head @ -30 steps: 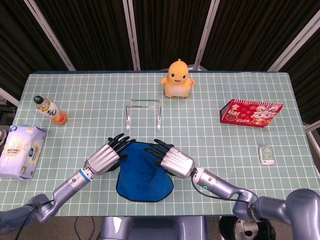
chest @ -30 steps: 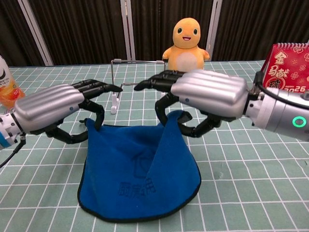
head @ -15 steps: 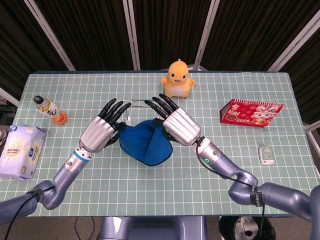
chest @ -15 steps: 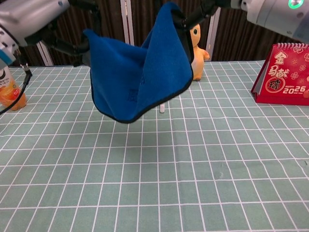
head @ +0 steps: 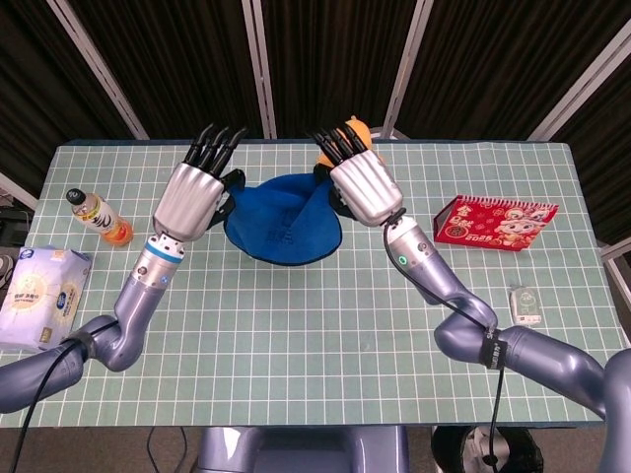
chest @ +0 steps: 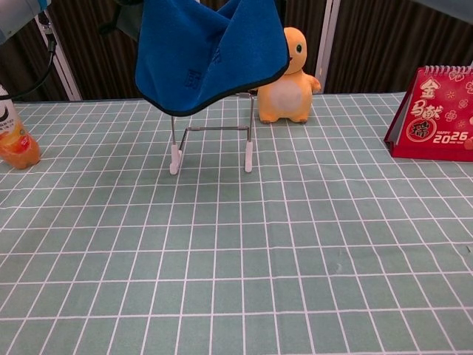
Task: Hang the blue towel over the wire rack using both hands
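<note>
The blue towel [head: 281,222] hangs in the air between both hands, sagging in the middle. My left hand [head: 194,192] holds its left corner and my right hand [head: 363,187] holds its right corner. In the chest view the towel [chest: 211,52] hangs just above the wire rack [chest: 211,140], covering the rack's top bar; both hands are above that frame. In the head view the towel hides the rack.
An orange plush toy [chest: 290,74] stands right behind the rack. A drink bottle [head: 100,217] and a tissue pack [head: 41,299] lie at the left. A red calendar [head: 493,224] and a small white object [head: 525,304] are at the right.
Both hands have lifted the towel higher and carried it away from me, from in front of the rack to above it.
</note>
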Controlling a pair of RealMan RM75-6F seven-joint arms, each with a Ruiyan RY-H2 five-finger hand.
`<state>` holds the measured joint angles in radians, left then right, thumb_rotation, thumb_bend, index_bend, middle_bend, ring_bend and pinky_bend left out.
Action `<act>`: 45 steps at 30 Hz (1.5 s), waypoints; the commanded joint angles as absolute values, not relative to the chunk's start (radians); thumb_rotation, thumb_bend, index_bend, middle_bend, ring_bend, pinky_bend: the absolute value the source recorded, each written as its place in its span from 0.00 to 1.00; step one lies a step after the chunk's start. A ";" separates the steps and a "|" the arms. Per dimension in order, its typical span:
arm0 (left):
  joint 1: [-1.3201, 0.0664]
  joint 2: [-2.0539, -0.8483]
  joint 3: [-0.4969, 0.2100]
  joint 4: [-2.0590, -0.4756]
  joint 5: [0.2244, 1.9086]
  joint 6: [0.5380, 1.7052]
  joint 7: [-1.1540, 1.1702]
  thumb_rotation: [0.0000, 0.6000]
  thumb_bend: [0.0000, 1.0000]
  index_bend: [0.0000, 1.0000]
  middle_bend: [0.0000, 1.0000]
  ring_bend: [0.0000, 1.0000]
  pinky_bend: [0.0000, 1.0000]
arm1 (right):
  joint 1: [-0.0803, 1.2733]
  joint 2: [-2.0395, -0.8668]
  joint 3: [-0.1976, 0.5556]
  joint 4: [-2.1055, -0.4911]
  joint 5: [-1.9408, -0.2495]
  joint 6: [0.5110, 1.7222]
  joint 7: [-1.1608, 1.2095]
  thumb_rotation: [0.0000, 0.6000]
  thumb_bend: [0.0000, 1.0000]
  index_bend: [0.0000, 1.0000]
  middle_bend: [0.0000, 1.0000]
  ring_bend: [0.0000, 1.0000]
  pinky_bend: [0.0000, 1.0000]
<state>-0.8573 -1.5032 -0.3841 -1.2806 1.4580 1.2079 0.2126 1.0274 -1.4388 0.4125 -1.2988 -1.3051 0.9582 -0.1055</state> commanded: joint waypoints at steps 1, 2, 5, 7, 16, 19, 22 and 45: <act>-0.892 -1.532 -0.403 -1.217 1.423 1.174 0.208 1.00 0.49 0.86 0.00 0.00 0.00 | 1.055 -1.476 0.421 -1.217 -1.271 0.919 -0.072 1.00 0.55 0.63 0.06 0.00 0.03; -0.900 -1.540 -0.405 -1.199 1.416 1.166 0.205 1.00 0.49 0.86 0.00 0.00 0.00 | 1.061 -1.487 0.421 -1.193 -1.266 0.912 -0.061 1.00 0.55 0.62 0.06 0.00 0.03; -0.922 -1.565 -0.408 -1.143 1.397 1.142 0.192 1.00 0.49 0.86 0.00 0.00 0.00 | 1.076 -1.523 0.422 -1.122 -1.251 0.892 -0.015 1.00 0.55 0.62 0.07 0.00 0.03; -0.936 -1.585 -0.405 -1.099 1.387 1.127 0.176 1.00 0.49 0.86 0.00 0.00 0.00 | 1.087 -1.550 0.421 -1.068 -1.244 0.878 0.019 1.00 0.55 0.62 0.07 0.00 0.03; -0.967 -1.693 -0.367 -0.886 1.354 1.085 0.066 1.00 0.49 0.86 0.00 0.00 0.00 | 1.112 -1.645 0.360 -0.857 -1.291 0.844 0.146 1.00 0.55 0.62 0.07 0.00 0.03; -0.968 -1.720 -0.356 -0.829 1.345 1.072 0.029 1.00 0.49 0.86 0.00 0.00 0.00 | 1.111 -1.667 0.343 -0.806 -1.297 0.832 0.181 1.00 0.55 0.63 0.07 0.00 0.03; -0.968 -1.742 -0.337 -0.780 1.347 1.061 -0.008 1.00 0.49 0.86 0.00 0.00 0.00 | 1.109 -1.691 0.323 -0.758 -1.307 0.820 0.218 1.00 0.55 0.62 0.07 0.00 0.03; -0.945 -1.829 -0.239 -0.614 1.385 1.045 -0.128 1.00 0.49 0.85 0.00 0.00 0.00 | 1.085 -1.770 0.248 -0.633 -1.353 0.798 0.309 1.00 0.51 0.62 0.07 0.00 0.03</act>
